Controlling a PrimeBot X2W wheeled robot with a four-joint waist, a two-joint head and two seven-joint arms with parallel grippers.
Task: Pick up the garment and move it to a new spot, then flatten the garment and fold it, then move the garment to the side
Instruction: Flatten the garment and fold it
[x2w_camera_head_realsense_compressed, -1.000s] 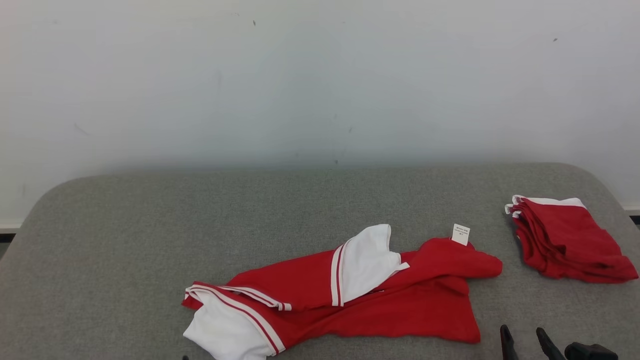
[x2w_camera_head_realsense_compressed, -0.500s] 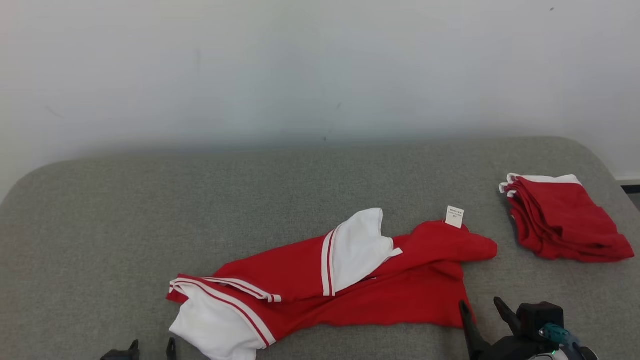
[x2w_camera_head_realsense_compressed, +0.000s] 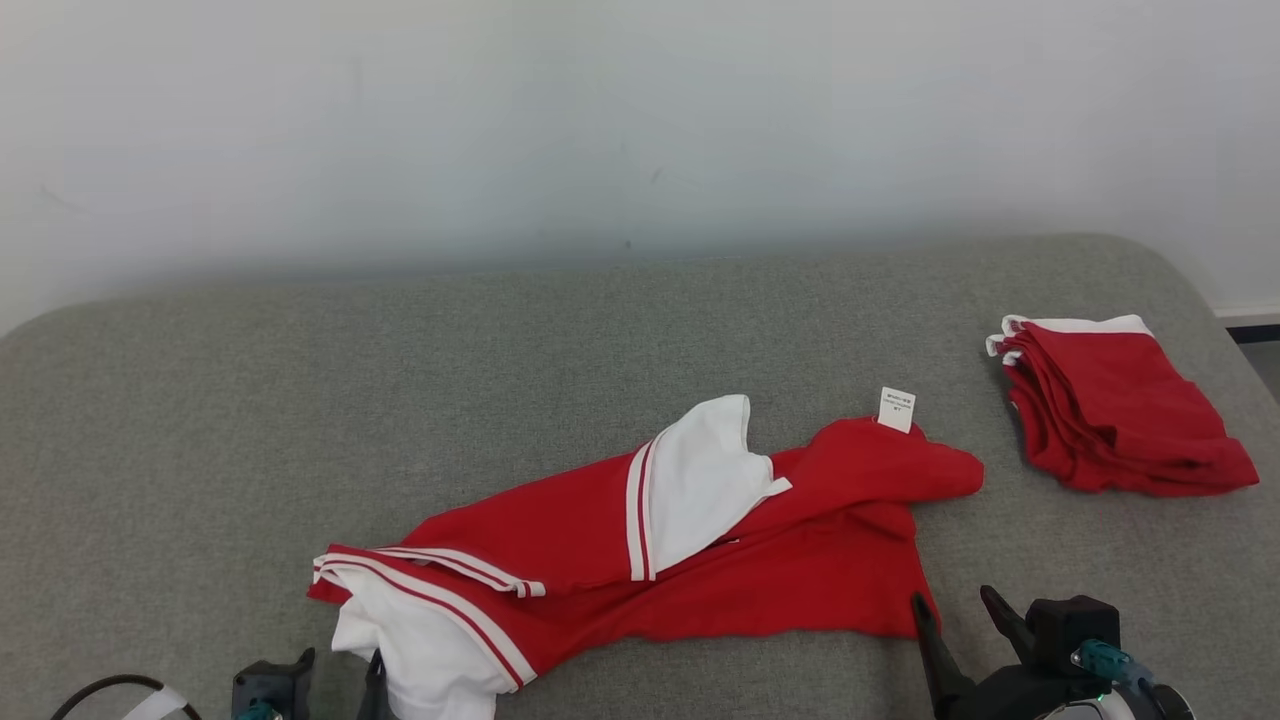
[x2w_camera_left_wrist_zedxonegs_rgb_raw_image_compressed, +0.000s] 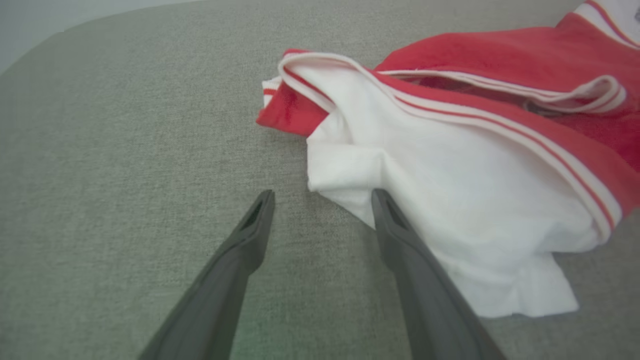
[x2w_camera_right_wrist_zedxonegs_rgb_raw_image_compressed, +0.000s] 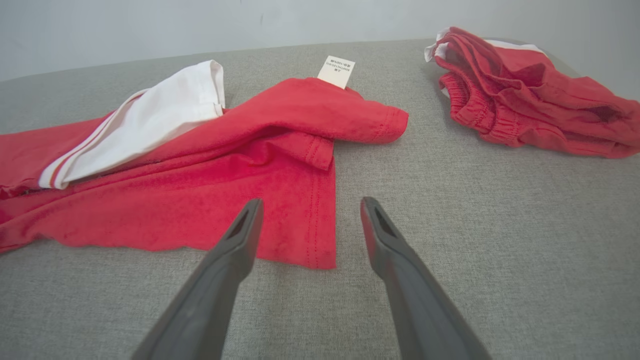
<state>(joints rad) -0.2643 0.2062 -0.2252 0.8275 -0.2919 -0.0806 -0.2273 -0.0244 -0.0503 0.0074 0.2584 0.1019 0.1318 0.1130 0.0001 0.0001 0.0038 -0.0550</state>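
Observation:
A red garment (x2w_camera_head_realsense_compressed: 800, 580) with white striped sleeves lies crumpled across the middle of the grey padded surface (x2w_camera_head_realsense_compressed: 300, 380), a white label (x2w_camera_head_realsense_compressed: 896, 409) standing up at its right end. My left gripper (x2w_camera_head_realsense_compressed: 342, 662) is open at the garment's lower left. In the left wrist view this gripper (x2w_camera_left_wrist_zedxonegs_rgb_raw_image_compressed: 322, 195) straddles the edge of the white sleeve (x2w_camera_left_wrist_zedxonegs_rgb_raw_image_compressed: 440, 200), and one finger overlaps the cloth. My right gripper (x2w_camera_head_realsense_compressed: 952, 600) is open at the red hem's lower right corner. Seen from the right wrist, that gripper (x2w_camera_right_wrist_zedxonegs_rgb_raw_image_compressed: 312, 202) has the hem corner (x2w_camera_right_wrist_zedxonegs_rgb_raw_image_compressed: 310, 230) between its fingers, nothing gripped.
A folded pile of red cloth (x2w_camera_head_realsense_compressed: 1110, 410) with a white edge lies at the far right of the surface, also seen as the pile (x2w_camera_right_wrist_zedxonegs_rgb_raw_image_compressed: 525, 100) in the right wrist view. A pale wall (x2w_camera_head_realsense_compressed: 600, 120) rises behind the surface. Bare grey padding spreads left and behind the garment.
The head camera has tipped down, shifting the whole scene up. Both grippers have come up into the picture: the left to the white sleeve end, the right to the red hem corner.

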